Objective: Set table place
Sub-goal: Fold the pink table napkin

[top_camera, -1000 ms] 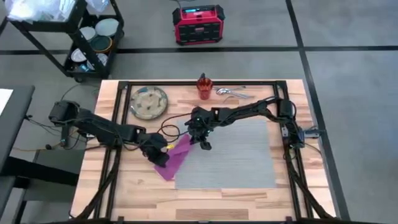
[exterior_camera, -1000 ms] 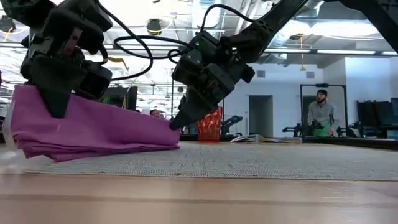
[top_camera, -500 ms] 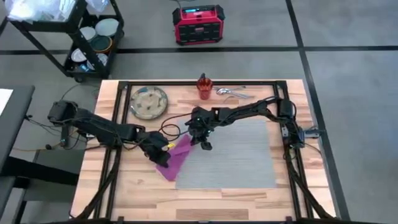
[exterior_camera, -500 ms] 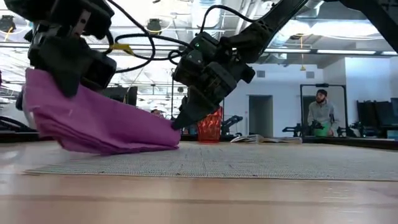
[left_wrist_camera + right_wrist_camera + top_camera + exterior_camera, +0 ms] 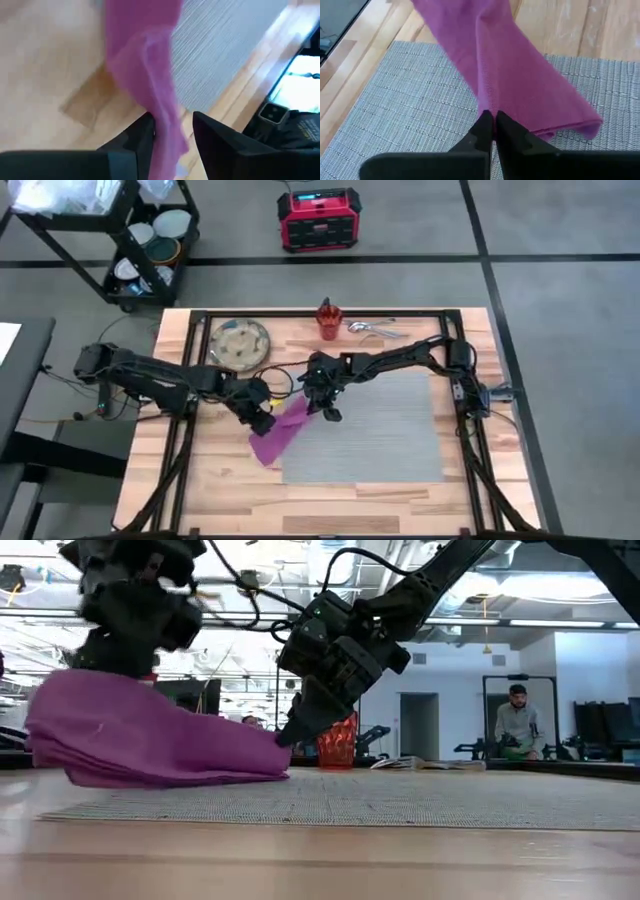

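The napkin [image 5: 281,430] is soft and light cloth, it folds and sags under its own weight, so it is better to hold it at the corners or edges and keep it a little stretched. It lies half on the mat [image 5: 380,430] at its left edge, half on the table [image 5: 210,470]. The right gripper [image 5: 493,125] is closed on one edge of it, down on the mat. The left gripper [image 5: 172,137] has cloth between its fingers, open and not pinching it, though this view is blurred. The low view shows the left side lifted, which the high view hides. The high view shows the plate [image 5: 240,344] and cup [image 5: 328,320] well apart
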Robot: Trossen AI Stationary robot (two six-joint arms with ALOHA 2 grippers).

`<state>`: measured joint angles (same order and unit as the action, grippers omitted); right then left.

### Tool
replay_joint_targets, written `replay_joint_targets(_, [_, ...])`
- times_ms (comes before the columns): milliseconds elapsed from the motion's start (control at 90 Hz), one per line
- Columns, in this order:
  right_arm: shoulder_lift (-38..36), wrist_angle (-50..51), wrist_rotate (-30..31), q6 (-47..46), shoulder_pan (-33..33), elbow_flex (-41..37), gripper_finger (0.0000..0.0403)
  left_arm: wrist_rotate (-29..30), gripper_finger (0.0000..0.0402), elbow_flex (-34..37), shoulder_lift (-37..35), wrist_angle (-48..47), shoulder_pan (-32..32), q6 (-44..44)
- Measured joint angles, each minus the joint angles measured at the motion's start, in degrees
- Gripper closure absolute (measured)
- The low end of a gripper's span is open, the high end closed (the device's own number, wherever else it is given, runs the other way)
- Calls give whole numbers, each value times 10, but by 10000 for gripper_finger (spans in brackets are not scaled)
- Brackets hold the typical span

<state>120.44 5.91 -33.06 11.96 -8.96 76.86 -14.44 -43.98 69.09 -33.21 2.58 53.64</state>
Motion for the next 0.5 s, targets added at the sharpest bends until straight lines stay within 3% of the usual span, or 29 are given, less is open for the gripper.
replay_joint_targets(222, [0,1,-1,-4,0,0,403,35,280,-55,60,-26,-24,-115])
replay_joint_targets(333, [0,1,-2,-10,0,0,403,69,280,-93,91,-101,-37,-145])
replay_joint_targets(500, [0,1,-2,-12,-1,0,403,49,280,-136,109,-229,-46,-180])
